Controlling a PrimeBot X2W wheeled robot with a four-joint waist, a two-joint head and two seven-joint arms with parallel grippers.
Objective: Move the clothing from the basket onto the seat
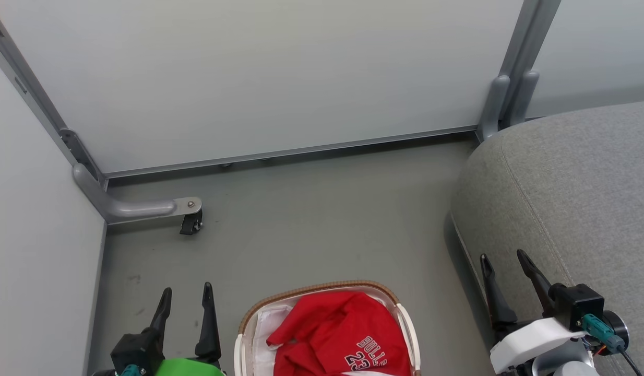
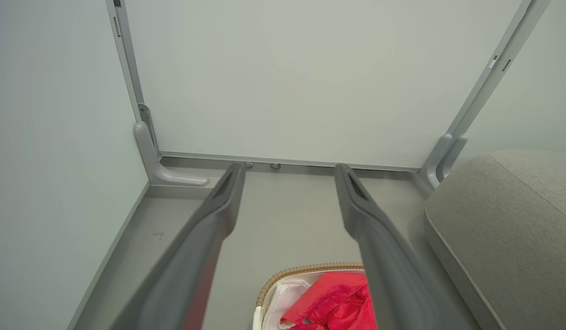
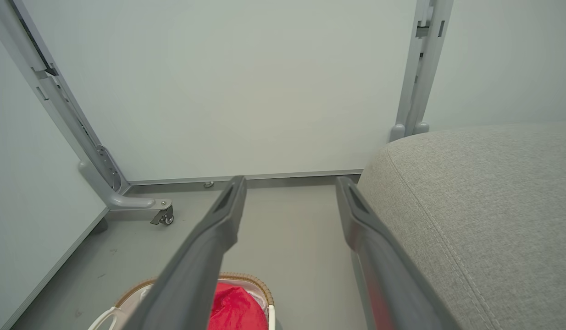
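Note:
Red clothing printed "BULLS 23" lies bunched in the white basket with a brown woven rim, at the bottom middle of the head view. The grey seat rises on the right. My left gripper stands open to the left of the basket, nothing between its fingers. My right gripper is open at the seat's front edge, also empty. The left wrist view has the clothing and basket low between the fingers of the left gripper. Past the right gripper, the right wrist view holds the clothing and the seat.
Pale partition panels close off the back and left. A grey metal foot with a black caster juts onto the floor at the left. Bare grey floor lies between the basket, the panels and the seat.

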